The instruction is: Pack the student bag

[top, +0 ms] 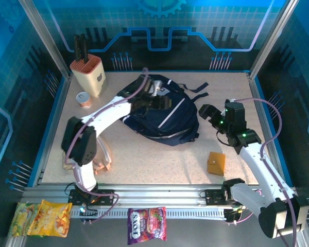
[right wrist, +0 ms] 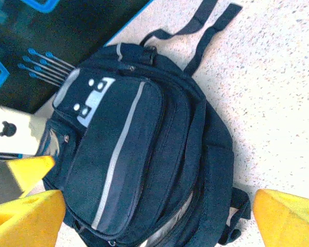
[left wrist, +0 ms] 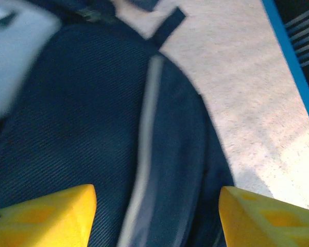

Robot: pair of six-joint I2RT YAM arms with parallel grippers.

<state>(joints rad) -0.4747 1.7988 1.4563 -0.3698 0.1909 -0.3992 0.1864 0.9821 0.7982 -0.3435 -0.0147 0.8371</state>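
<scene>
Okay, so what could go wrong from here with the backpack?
The left gripper hovers open right over the backpack; closing could pinch fabric rather than a zipper pull. The loose straps could snag the right gripper. The orange box sits near the right arm and may get knocked.

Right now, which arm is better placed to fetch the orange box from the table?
Right, probably. The orange box lies on that arm's side, near its base, and the right pincer is open. The left pincer hangs over the student bag, farther away.
</scene>
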